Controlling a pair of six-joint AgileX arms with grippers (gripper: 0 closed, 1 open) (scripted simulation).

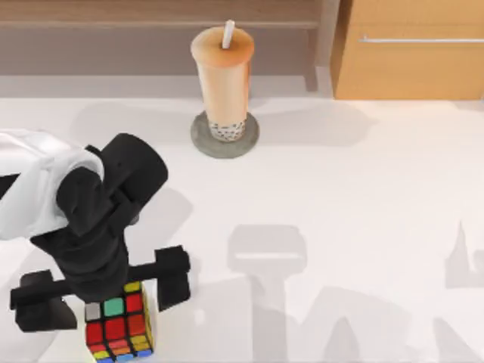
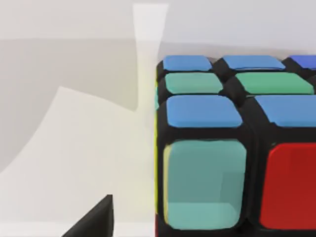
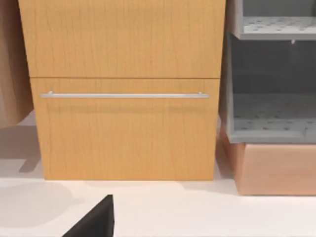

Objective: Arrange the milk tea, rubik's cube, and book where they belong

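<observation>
The rubik's cube [image 1: 117, 321] sits at the near left corner of the desk [image 1: 355, 204], directly under the left pincer [image 1: 110, 295]. From where I stand it looks like a light, rigid block with glossy stickers and hard black edges. It won't give under pressure, so I'd expect it to slide or twist if it's pinched on a corner. The sensible hold is across two opposite flat faces, at mid-height, fingers square to the sides.

That seems to be what the left arm is set up for. Its wrist hangs above the cube, pointing down, with the two dark fingers [image 1: 174, 276] spread wide, one on either side of the cube and clear of it. The pincer is released, holding nothing. In the left wrist view the cube [image 2: 232, 148] fills the area just ahead of the pincer, very close, blue and green stickers on top and teal and red on the facing side.

The milk tea [image 1: 224, 83] stands upright on a grey coaster [image 1: 224, 136], well beyond the pincer toward the back of the desk. It's tall and top-heavy, so likely easy to tip.

The right arm is parked facing a wooden drawer cabinet [image 3: 126, 89]; I can't tell how its pincer [image 3: 94, 222] is set.
</observation>
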